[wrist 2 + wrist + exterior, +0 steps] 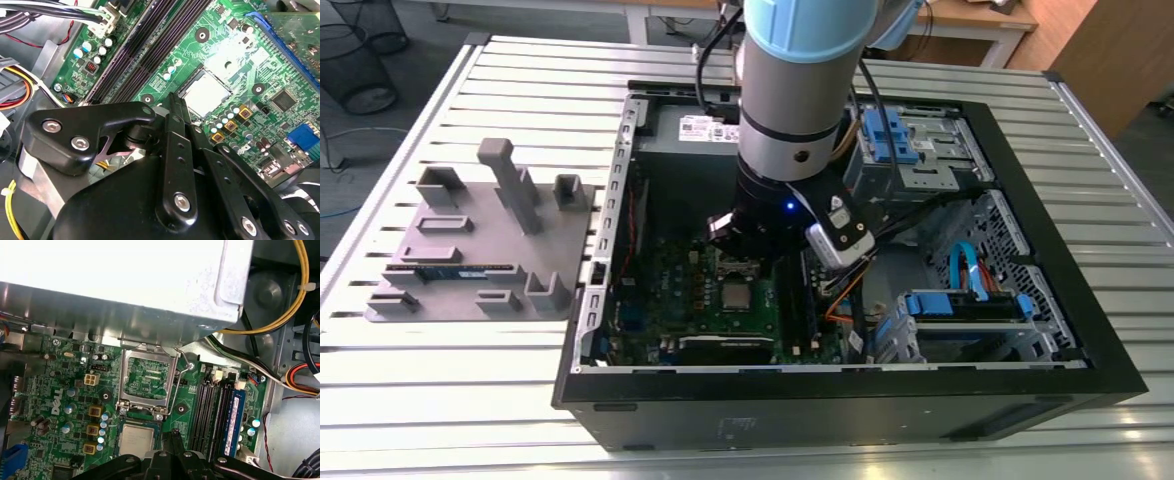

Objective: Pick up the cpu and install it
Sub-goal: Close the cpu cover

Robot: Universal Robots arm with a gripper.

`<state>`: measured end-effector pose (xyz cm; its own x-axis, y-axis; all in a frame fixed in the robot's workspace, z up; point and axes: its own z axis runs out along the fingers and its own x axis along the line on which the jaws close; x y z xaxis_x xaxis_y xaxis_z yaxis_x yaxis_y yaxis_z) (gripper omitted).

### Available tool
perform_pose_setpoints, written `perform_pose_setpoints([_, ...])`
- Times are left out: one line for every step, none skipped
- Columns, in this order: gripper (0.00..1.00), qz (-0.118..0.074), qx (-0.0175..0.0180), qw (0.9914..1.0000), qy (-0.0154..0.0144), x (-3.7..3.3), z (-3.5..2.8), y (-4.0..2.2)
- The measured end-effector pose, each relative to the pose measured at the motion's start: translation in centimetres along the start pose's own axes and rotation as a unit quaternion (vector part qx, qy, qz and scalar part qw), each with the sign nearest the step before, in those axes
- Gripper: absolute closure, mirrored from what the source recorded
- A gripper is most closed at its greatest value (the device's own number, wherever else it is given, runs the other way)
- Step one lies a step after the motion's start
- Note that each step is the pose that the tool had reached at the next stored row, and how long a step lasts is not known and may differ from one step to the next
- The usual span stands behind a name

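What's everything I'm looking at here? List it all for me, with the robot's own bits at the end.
table: one, silvery slatted metal, under everything
computer case: one, black, open, lying on the table
circuit board: one, green, inside the case
cpu: one, silvery-grey, sitting in its socket on the board
socket frame: one, bare metal, flipped open beside the cpu
memory sticks: two, blue-green, one in the board's slots, one on the tray
tray: one, grey, on the table at the exterior view's left of the case
cables: several, yellow, red, black and white, inside the case
arm: one, silver and light blue, reaching down into the case
gripper: one, black, over the board close to the cpu
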<state>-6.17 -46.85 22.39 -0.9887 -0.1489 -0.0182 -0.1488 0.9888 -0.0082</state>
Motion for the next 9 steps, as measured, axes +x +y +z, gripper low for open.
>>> perform_pose_setpoints([0.89, 0.000, 0.0000, 1.00000, 0.0000, -0.01, 0.00, 0.01])
perform_pose_setpoints([0.89, 0.000, 0.0000, 1.00000, 0.0000, -0.03, 0.00, 0.01])
perform_pose_setpoints([0.89, 0.000, 0.0000, 1.00000, 0.0000, -0.06, 0.01, 0.03])
perform_pose_setpoints([0.89, 0.000, 0.0000, 1.00000, 0.0000, -0.11, 0.02, 0.05])
perform_pose_setpoints([0.89, 0.000, 0.0001, 1.00000, 0.0001, -0.15, 0.03, 0.12])
perform_pose_setpoints([0.89, 0.000, 0.0000, 1.00000, 0.0000, -0.19, 0.05, 0.25])
perform_pose_setpoints([0.89, 0.000, 0.0000, 1.00000, 0.0000, -0.23, 0.08, 0.41])
perform_pose_setpoints([0.89, 0.000, 0.0000, 1.00000, 0.0000, -0.26, 0.10, 0.56])
perform_pose_setpoints([0.89, 0.000, 0.0000, 1.00000, 0.0000, -0.30, 0.12, 0.73])
